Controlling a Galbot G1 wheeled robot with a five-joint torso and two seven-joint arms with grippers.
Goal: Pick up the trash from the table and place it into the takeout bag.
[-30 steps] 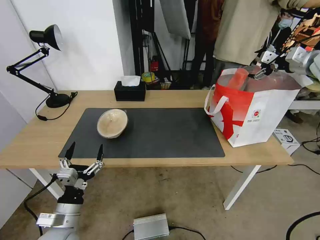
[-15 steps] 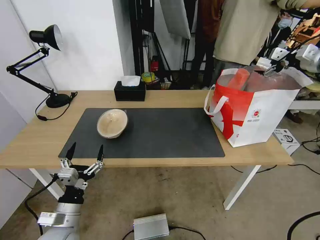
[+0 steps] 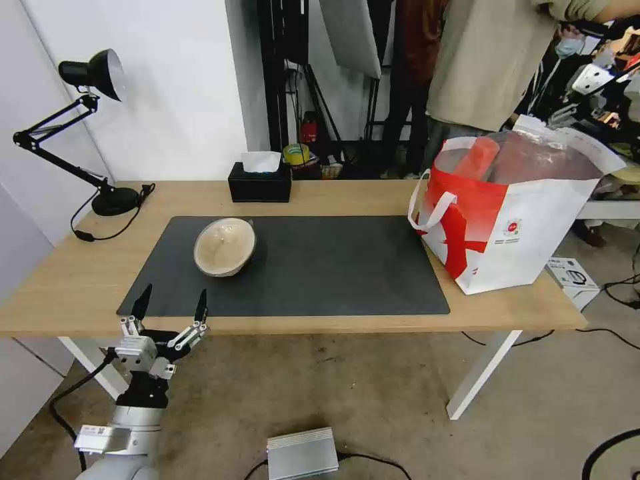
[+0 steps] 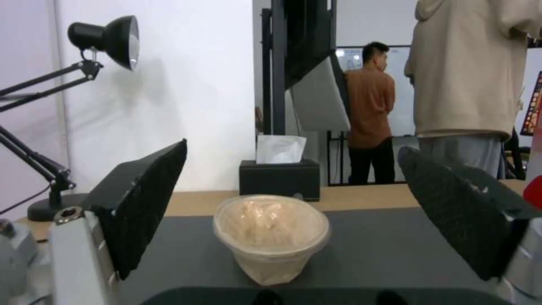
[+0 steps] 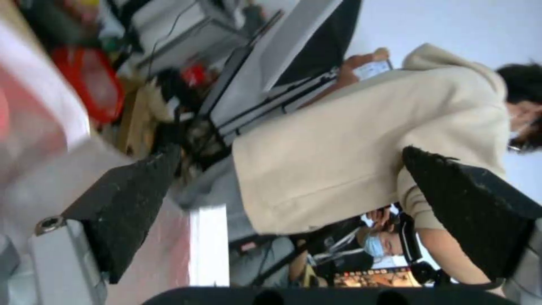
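A beige bowl (image 3: 225, 247) stands on the dark mat (image 3: 333, 267) of the table (image 3: 60, 273), left of centre. My left gripper (image 3: 170, 300) is held open above table height, just in front of the table's front edge, in line with the bowl; in the left wrist view the bowl (image 4: 271, 237) sits ahead between the open fingers (image 4: 141, 207). The takeout bag (image 3: 527, 233) stands at the table's right end with a red cup (image 3: 477, 159) leaning inside its mouth. My right gripper (image 3: 567, 113) is open and holds nothing, raised above and behind the bag's far right corner; its fingers (image 5: 130, 199) frame a person's beige top.
A black tissue box (image 3: 260, 181) sits at the table's back edge and a black desk lamp (image 3: 100, 133) at the back left. People stand behind the table. A silver box (image 3: 301, 453) and cables lie on the floor.
My right gripper has risen and drawn back to the right, away from the bag's mouth. The left arm, the bowl and the bag have stayed put.
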